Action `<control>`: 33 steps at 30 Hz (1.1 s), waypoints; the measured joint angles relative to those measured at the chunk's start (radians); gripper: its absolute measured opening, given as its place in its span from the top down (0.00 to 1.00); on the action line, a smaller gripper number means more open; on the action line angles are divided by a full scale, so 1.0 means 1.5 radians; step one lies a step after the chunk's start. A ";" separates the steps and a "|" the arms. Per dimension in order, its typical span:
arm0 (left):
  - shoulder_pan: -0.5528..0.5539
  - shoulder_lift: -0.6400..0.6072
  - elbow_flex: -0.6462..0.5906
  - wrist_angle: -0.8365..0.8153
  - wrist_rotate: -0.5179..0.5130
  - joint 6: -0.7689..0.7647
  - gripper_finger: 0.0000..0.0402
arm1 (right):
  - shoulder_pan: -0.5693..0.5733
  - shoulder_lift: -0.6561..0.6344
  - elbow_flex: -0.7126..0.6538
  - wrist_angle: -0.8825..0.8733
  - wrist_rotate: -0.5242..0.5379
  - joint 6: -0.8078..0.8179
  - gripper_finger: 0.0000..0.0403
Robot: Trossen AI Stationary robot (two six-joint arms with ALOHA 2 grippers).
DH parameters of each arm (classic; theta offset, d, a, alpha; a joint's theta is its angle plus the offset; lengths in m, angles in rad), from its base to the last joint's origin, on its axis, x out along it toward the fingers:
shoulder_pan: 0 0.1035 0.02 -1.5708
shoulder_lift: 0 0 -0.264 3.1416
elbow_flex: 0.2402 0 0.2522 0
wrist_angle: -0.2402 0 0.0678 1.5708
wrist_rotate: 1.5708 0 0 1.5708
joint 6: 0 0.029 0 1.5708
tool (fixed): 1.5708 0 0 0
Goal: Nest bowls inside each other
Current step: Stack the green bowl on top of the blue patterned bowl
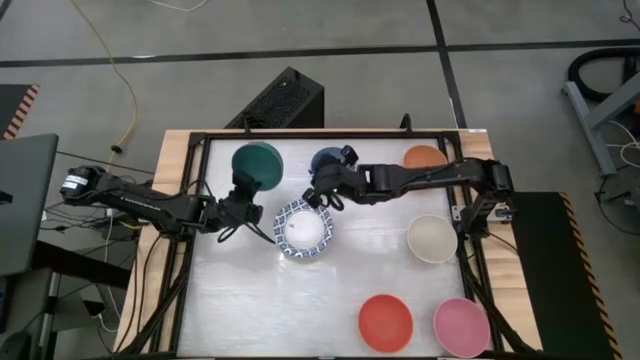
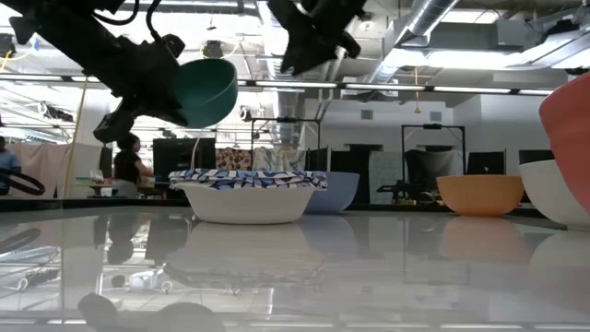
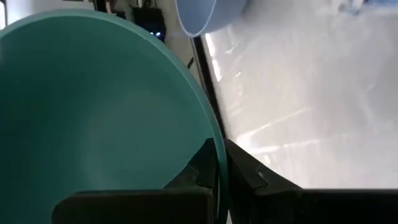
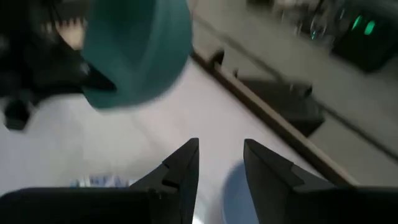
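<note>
A green bowl point(image 1: 258, 165) hangs in the air over the table's far left part, tipped on its side point(image 2: 207, 90), with my left gripper point(image 1: 243, 188) shut on its rim. A white bowl with a blue patterned rim point(image 1: 303, 228) stands on its base mid-table. Behind it a blue bowl point(image 1: 326, 158) stands on the table, partly hidden by my right arm. My right gripper point(image 1: 320, 196) hovers open point(image 4: 221, 165) above the space between these two bowls, with nothing between its fingers. My left gripper holds the green bowl by its rim point(image 3: 217, 163), one finger inside the bowl point(image 3: 198, 173) and one outside point(image 3: 249, 174). The fingers come nearly level from the table's left side. The bowl is lifted clear and tilted, its opening facing sideways.
An orange bowl point(image 1: 425, 157) stands at the far right, a cream bowl point(image 1: 432, 238) at the right edge, and a red bowl point(image 1: 385, 322) and a pink bowl point(image 1: 462, 326) at the near right. A black frame point(image 1: 200, 140) borders the table.
</note>
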 joint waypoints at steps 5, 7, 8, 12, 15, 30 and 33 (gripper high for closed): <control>0.000 0.000 0.000 0.005 -0.022 0.061 1.00 | 0.009 0.001 0.000 0.121 0.019 -0.071 0.64; 0.000 0.000 0.000 0.015 -0.035 0.082 1.00 | 0.009 0.000 0.000 0.151 0.022 -0.092 0.64; 0.000 0.000 0.000 0.022 -0.043 0.095 1.00 | 0.008 0.001 0.000 0.167 0.022 -0.107 0.64; 0.000 0.000 0.000 0.070 -0.068 0.146 1.00 | 0.008 0.000 0.000 0.225 0.021 -0.152 0.64; 0.000 0.000 0.000 0.106 -0.067 0.178 1.00 | 0.009 0.000 0.000 0.241 0.019 -0.179 0.64; 0.001 0.000 0.000 0.225 -0.072 0.330 1.00 | 0.013 0.001 0.000 0.343 0.017 -0.277 0.64; 0.002 0.000 0.000 0.240 -0.067 0.358 1.00 | 0.013 0.023 0.000 0.384 0.018 -0.297 0.64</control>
